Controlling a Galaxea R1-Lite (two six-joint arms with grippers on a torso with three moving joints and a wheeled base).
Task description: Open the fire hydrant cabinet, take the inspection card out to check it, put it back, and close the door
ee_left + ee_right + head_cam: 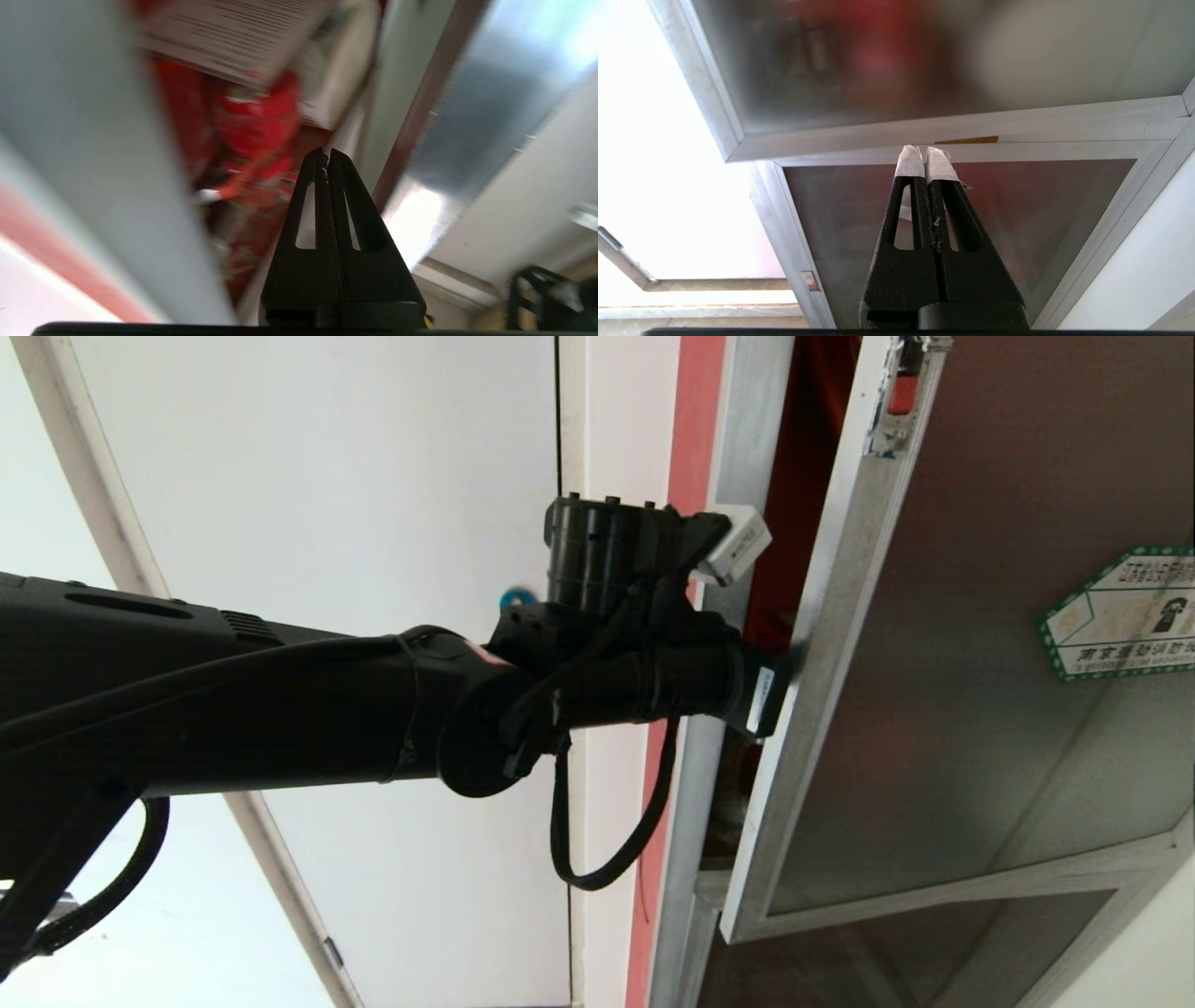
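1. The tall silver aluminium-framed fire hydrant cabinet (738, 448) with its red interior stands against the wall; its frame post sits just beside a red painted strip (695, 420), and the opening shows because the door has swung partly away from it

2. The large dark tinted glass door (943, 691) in its silver frame hangs ajar, carrying a green-bordered white hexagonal sticker (1125, 616) and a small red latch (904, 387) near its free edge; the gap looks too narrow yet for easy reaching, so I judge the opening step is in hand

3. The black left gripper (327, 156) reaches into that gap at the door's free edge, its jaws pressed together on nothing, probably so the closed tip can work as a wedge to lever the panel wider

4. The right gripper (924, 154), white-taped tips pressed together and empty, hangs low before the lower glass panel, out of the way

5. The thin whitish inspection card (233, 37), densely printed with dark lines, sits inside the cabinet just above the red valve (257, 116), untouched
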